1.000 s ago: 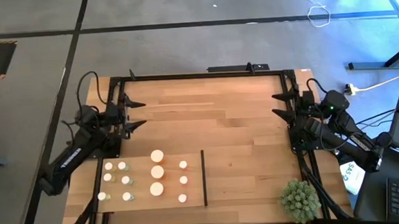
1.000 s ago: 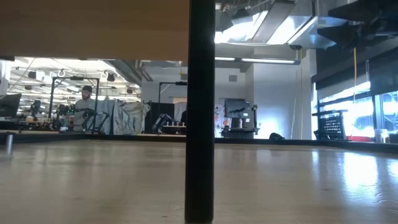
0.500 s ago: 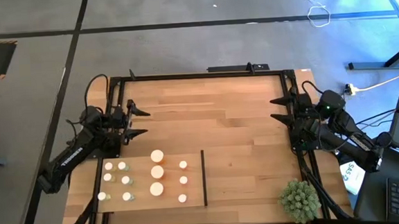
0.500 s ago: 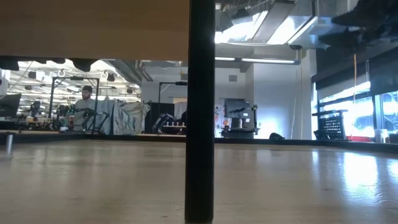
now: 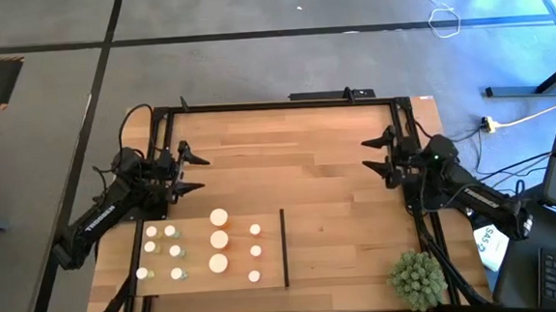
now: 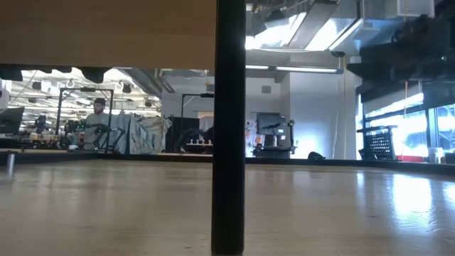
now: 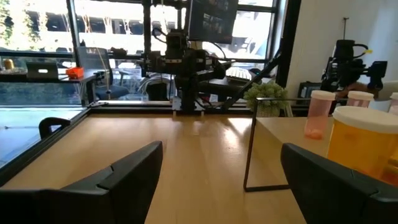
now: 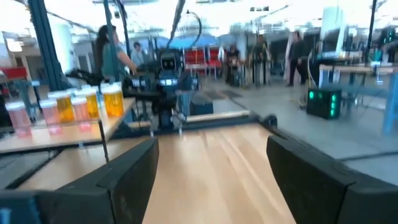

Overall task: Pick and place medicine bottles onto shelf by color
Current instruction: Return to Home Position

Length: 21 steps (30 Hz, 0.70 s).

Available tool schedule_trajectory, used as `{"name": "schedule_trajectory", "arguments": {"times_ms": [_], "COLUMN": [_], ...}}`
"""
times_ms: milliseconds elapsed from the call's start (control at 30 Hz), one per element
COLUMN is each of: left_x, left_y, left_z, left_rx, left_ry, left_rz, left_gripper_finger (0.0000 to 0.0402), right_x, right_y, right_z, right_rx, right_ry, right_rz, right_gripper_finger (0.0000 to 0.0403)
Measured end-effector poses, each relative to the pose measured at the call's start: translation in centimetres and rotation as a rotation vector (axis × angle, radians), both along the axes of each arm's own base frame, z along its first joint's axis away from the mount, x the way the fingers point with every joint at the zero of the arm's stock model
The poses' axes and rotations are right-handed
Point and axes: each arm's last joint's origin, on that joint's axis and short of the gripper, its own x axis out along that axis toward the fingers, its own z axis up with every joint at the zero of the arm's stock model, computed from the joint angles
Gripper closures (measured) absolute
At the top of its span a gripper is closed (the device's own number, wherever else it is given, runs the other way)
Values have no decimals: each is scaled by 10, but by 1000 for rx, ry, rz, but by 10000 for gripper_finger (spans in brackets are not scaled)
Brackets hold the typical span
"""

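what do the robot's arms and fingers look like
The left arm and right arm are dark, slim and jointed, with a black cable looping beside the left one. The left gripper and right gripper each carry two dark, flat fingers tapering to points.

Spread fingers (image 8: 118, 179) frame the tabletop (image 8: 211, 165); orange medicine bottles (image 8: 87, 102) stand on the shelf (image 8: 59, 139).

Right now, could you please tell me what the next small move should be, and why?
Probably draw both arms back to rest. All the bottles in view stand on the shelf, on one side of the divider, and the left fingers and right fingers are open and hold nothing.
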Motion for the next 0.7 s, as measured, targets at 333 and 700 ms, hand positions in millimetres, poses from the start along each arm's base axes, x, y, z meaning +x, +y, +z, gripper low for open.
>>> {"name": "schedule_trajectory", "arguments": {"times_ms": [333, 700], "left_x": [0, 0], "left_y": [-2, -2], "left_z": [-1, -1], "left_rx": [25, 64], "left_ry": [12, 11], "left_rz": [-60, -60], "left_gripper_finger": [82, 82], "right_x": [1, 1], "right_y": [-1, -1], "right_z": [-7, -7], "right_rx": [-18, -21], "right_ry": [74, 74], "right_rz": [-6, -6], "right_gripper_finger": [101, 101]}}
